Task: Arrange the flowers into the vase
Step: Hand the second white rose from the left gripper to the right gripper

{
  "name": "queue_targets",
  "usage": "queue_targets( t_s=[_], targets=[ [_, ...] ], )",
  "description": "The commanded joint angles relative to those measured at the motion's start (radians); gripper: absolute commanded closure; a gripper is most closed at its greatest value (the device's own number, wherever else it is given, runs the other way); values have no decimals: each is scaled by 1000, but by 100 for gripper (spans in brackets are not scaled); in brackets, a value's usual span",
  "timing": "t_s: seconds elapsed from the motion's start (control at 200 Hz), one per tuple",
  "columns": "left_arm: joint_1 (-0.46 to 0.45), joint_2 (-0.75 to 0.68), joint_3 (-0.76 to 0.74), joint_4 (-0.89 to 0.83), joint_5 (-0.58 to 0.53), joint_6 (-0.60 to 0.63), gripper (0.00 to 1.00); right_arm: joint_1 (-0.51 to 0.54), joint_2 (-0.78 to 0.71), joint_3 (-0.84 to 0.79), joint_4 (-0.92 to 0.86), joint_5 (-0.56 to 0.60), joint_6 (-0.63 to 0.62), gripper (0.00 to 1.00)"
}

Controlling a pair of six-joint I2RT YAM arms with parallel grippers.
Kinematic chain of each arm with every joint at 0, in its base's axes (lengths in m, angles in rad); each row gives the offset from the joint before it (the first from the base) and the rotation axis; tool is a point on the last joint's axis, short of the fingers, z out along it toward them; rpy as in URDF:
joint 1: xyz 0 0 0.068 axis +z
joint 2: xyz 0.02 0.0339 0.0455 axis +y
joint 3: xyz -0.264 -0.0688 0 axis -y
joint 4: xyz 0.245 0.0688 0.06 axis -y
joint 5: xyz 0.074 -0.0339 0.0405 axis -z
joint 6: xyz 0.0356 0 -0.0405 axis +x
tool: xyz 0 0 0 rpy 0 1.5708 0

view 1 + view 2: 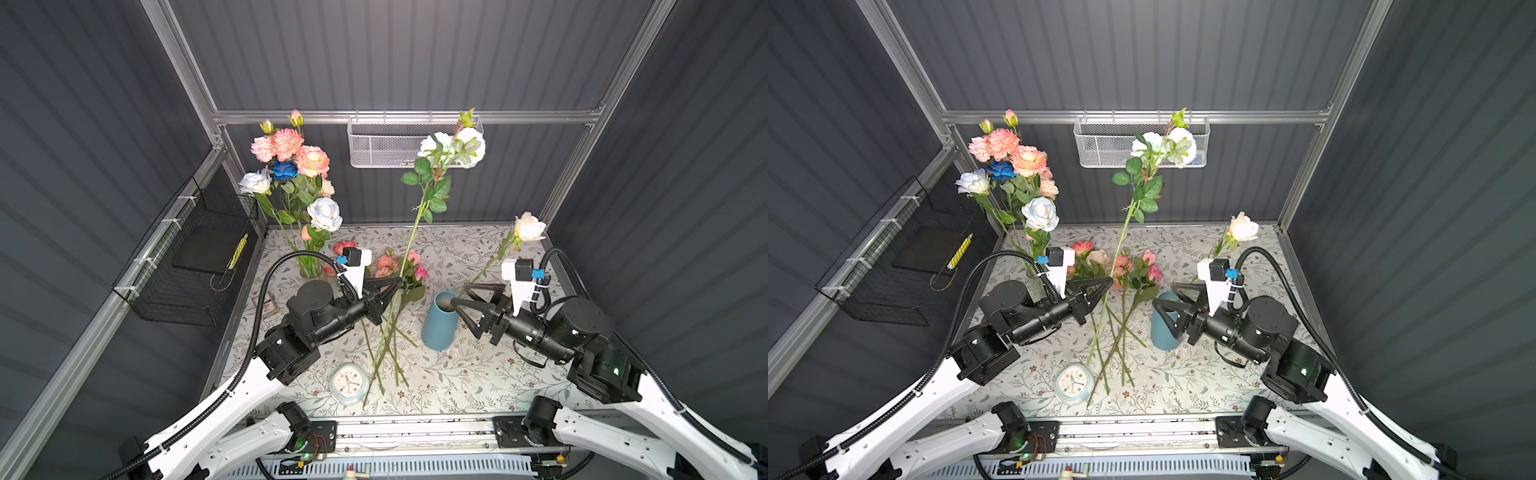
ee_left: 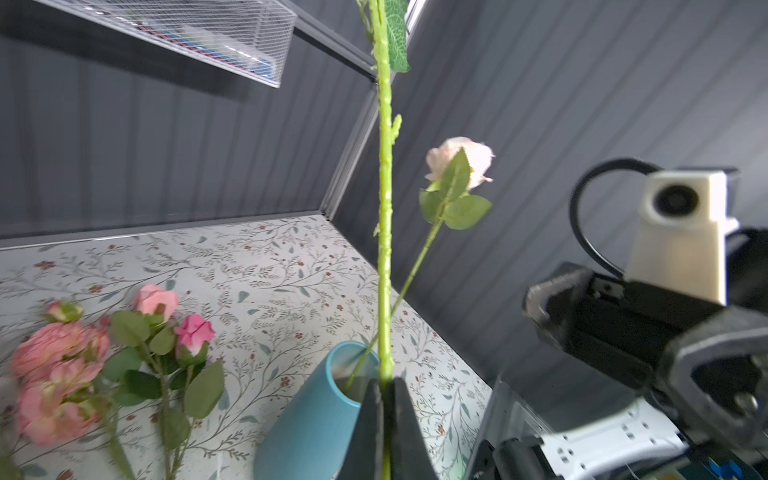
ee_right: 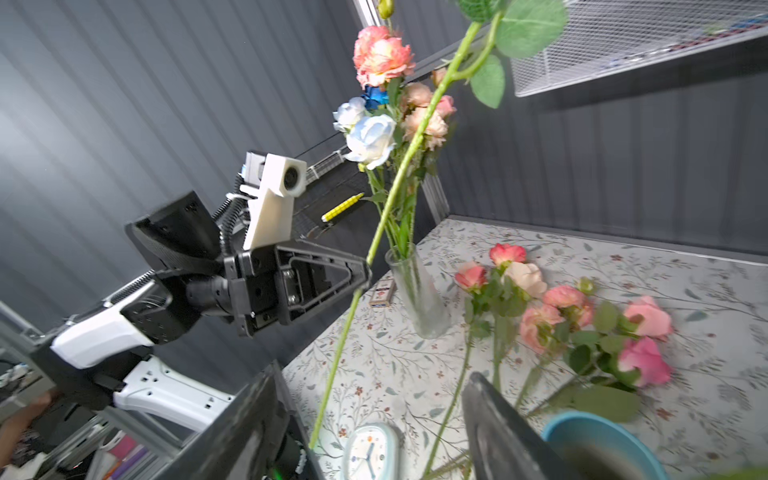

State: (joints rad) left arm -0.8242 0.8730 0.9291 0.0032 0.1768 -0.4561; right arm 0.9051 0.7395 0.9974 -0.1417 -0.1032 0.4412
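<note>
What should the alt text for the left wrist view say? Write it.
The left gripper is shut on a long green stem. Behind it, a blue vase holds a cream rose, and pink flowers lie on the floral tablecloth.

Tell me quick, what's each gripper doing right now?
Left gripper: jaws closed on the stem of the white rose.
Right gripper: jaws open, holding nothing.
</note>
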Motion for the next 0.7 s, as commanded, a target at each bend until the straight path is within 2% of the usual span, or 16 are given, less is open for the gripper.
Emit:
queue_targets(
  t_s=[0.0,0.185,0.29,0.39,0.45,0.585,0.675,0.685,0.695],
  targets=[
    [-4,-38,-35,78,192,41,100,9,76,69,67,-83,28,26],
    [-4,-57,-62,115,364,31,100,15,163,130,111,-93,34,25],
    [-3,-71,-77,136,405,22,100,17,179,144,110,-74,39,25],
    [-3,-66,-76,134,453,24,100,18,174,138,135,-80,41,30],
    [-3,-50,-68,119,473,25,100,20,166,134,148,-86,40,39],
    [-3,-34,-71,117,487,19,100,21,159,139,142,-76,35,73],
    [-3,-31,-73,102,456,13,100,21,153,146,124,-67,26,89],
    [-3,-31,-71,96,446,13,96,21,152,149,119,-66,24,91],
    [-4,-32,-70,91,440,13,87,21,151,152,114,-64,22,92]
  ],
)
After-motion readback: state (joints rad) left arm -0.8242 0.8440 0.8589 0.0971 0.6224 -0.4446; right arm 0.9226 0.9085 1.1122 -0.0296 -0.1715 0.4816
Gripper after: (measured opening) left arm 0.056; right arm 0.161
